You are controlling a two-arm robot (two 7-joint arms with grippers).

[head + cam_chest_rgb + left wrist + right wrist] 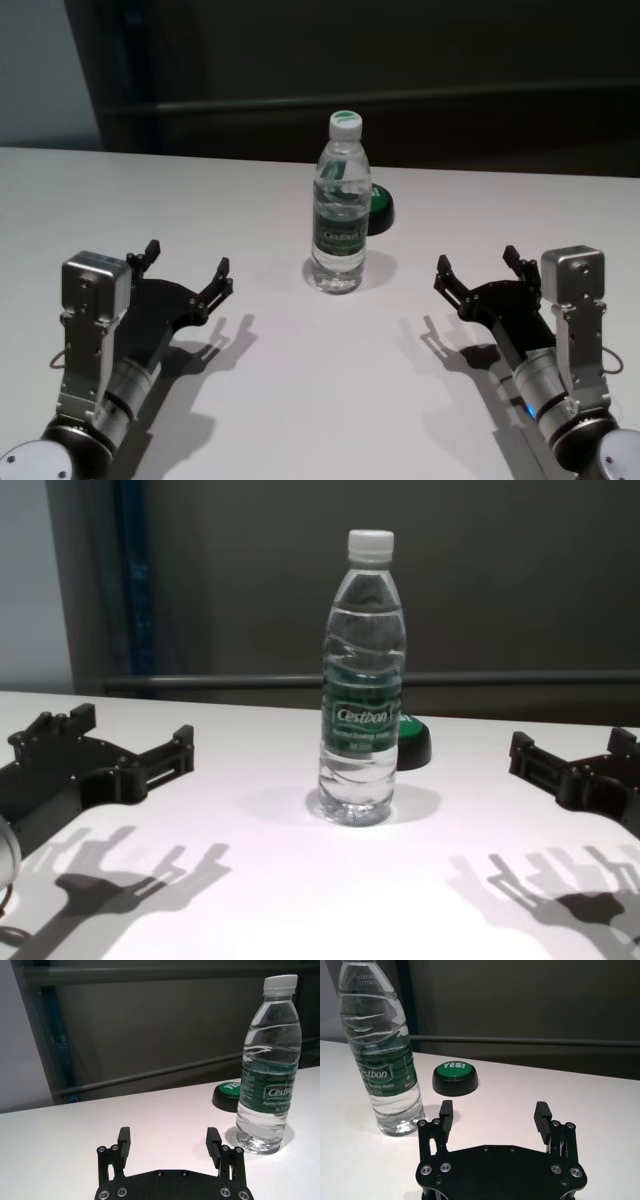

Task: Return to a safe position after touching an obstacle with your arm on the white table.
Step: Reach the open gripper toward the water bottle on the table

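The left gripper [188, 267] hovers over the white table [300, 400] on the near left, fingers spread wide, holding nothing and touching nothing. The right gripper [478, 268] mirrors it on the near right, likewise wide open and empty. Both stand well apart from the water bottle [341, 205].

The bottle stands upright near the table's centre, between the two grippers and farther out. It is tall and clear, filled with water, with a white screw cap [345, 123] and a green label band [362, 715] reading "Cestbon". Small white printed digits show near its shoulder in the right wrist view.

Just behind the bottle, on the robot's right, sits a low round green button [455, 1078] on a black base, marked "YES!".
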